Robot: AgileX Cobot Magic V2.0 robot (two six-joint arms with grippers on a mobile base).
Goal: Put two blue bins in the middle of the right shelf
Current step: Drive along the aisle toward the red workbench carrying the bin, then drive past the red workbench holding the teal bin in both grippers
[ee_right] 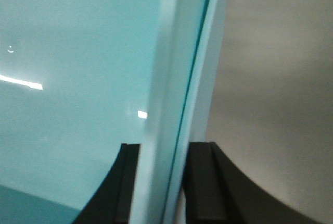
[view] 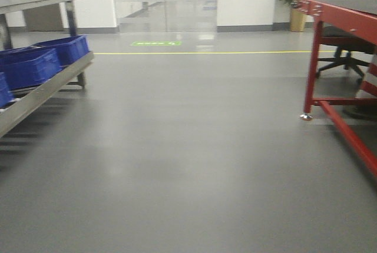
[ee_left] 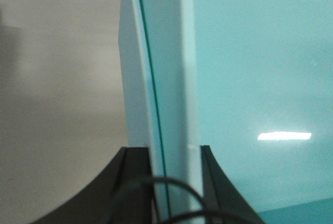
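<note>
Between the two wrists: held bin [ee_left: 250, 52], looks teal on the wrist cams, hanging over bare floor [ee_left: 57, 78] with nothing visible under it. The front cam doesn't show it at all.
left gripper [ee_left: 176, 153]: clamped on the bin's left wall, one black finger [ee_left: 138, 166] outside and one inside, the rim running right between them.
right gripper [ee_right: 165, 151]: same deal mirrored, pinched onto the right wall, with floor on its outer side.
which way it points: open side up, I'd guess, since the broad glossy face sits inboard of both walls. Both rims run away from the wrist cams, leaning a bit in the picture.
long axis: can't tell. Neither wrist cam shows a whole side, only that the bin spans arm to arm.
handling: looks like hard moulded plastic, so stiff, glossy and kinda slippery. Probably light if it's empty, but I can't see the whole inside. Thin walls may flex, so holding opposite rims level with each other seems right; an uneven lift would likely tip it.
blue bins [view: 29, 67]: more of them side by side on the sloped lower tier of the left shelf [view: 41, 97], along its front edge.
right shelf: not in view, only a red table [view: 341, 12] on that side, so I'd call this mid-carry.
</note>
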